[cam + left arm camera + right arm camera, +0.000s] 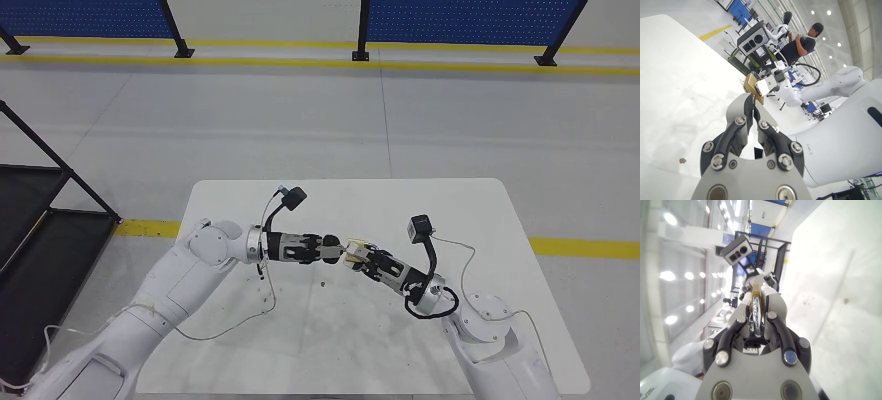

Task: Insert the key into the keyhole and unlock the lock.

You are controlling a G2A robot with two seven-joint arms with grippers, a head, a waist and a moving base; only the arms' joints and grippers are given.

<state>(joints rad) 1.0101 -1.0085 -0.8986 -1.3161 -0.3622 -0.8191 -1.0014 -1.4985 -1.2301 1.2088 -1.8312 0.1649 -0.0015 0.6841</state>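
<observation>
Brass lock [751,84] in right fingers [765,85] faces key [753,97] pinched by left fingers [737,107].

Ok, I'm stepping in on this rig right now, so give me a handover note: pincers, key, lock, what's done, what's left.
Left pincer: shut on the key.
Right pincer: shut on the lock.
Both are held above the table.
Done: both things are in hand, and the key tip is at the lock's brass body. I cannot tell whether it is inserted yet.
Left: seat the key fully, turn it, unlock.
</observation>
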